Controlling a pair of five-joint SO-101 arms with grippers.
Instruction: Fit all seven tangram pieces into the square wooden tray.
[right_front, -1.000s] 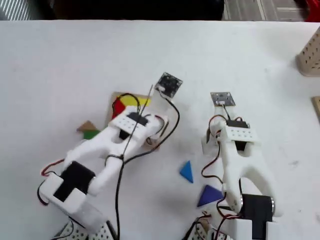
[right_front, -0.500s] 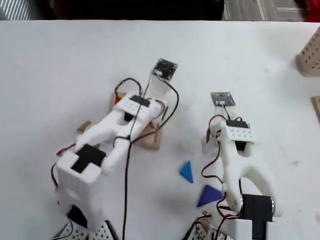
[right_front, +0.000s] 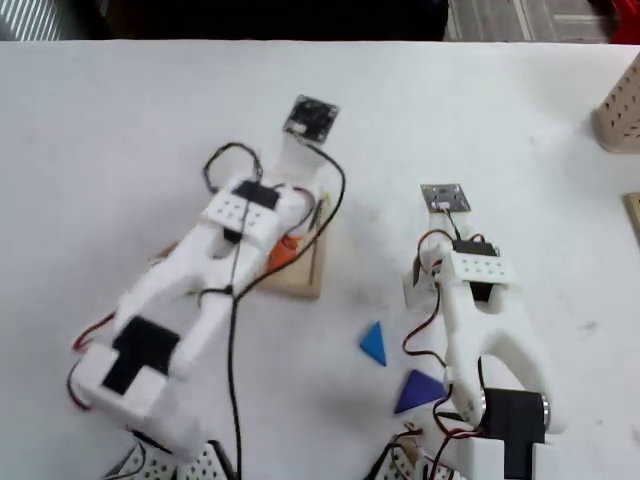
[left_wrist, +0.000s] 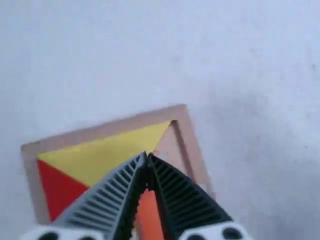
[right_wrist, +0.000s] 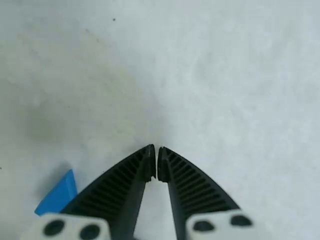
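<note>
Tray (left_wrist: 190, 140) of pale wood, square, with yellow triangle (left_wrist: 100, 155) inside.

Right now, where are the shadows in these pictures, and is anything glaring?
High view: even light, no glare on the table, only faint soft shadows by the arms. Left wrist view: the yellow piece and tray are evenly lit under the left gripper. Right wrist view: a faint darker patch of shadow lies on the table beyond the right gripper.
</note>
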